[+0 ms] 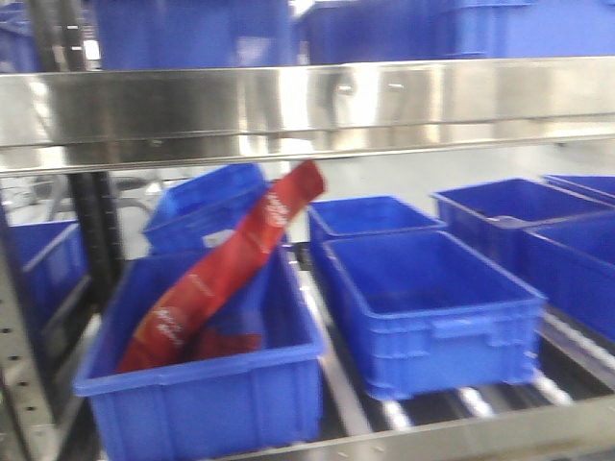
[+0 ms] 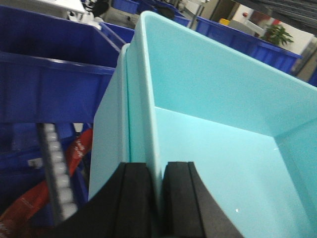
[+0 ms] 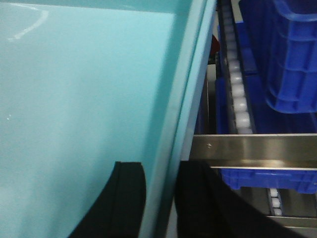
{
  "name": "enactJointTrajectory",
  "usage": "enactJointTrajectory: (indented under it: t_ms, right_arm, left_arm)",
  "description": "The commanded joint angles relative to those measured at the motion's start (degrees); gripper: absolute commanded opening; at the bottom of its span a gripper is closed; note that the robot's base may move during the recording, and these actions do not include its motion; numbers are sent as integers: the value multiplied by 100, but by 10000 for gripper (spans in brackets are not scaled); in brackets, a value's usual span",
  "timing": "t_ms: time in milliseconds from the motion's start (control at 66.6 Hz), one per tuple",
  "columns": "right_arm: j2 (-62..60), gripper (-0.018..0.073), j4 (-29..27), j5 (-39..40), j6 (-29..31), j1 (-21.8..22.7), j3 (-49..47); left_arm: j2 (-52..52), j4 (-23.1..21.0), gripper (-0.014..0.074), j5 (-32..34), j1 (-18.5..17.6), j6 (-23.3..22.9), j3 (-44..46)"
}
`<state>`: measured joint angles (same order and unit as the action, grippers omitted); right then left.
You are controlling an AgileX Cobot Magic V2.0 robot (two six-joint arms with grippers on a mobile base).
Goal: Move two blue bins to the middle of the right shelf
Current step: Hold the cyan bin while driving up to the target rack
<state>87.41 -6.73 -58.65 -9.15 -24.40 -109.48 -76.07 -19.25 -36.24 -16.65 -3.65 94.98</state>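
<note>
On the shelf in front of me, in the front view, several blue bins (image 1: 432,307) stand in rows on the roller tracks. The near left one (image 1: 207,370) holds a long red packet (image 1: 226,279) that leans out over its far rim, and the one to its right looks empty. More bins are on the level above.

Both wrist views show the blue bins that the task asks for. The left gripper (image 2: 157,198) is closed over the rim of the pale blue bins (image 2: 218,129), one finger outside the wall and one inside. The right gripper (image 3: 161,198) pinches the opposite rim of the same bins (image 3: 74,99) in the same way. So both arms are busy with the task, and together they hold the blue bins.

I judge that the task is under way here, though I cannot tell whether any bin already on this shelf counts as moved, because the front view is blurred. The bins I hold still need to be set down on the middle of the right shelf.
</note>
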Motion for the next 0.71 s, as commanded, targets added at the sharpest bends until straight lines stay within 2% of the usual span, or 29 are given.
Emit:
enactJointTrajectory:
  t_ms: [0,691]
  right_arm:
    - [-69,-157,-412,763,42,-79,-110]
    - [-69,-157,-412,763,42,-79,-110]
  left_arm:
    - [85,-549,-111,178,-103,-2,75]
    - [85,-549,-111,178,-103,-2,75]
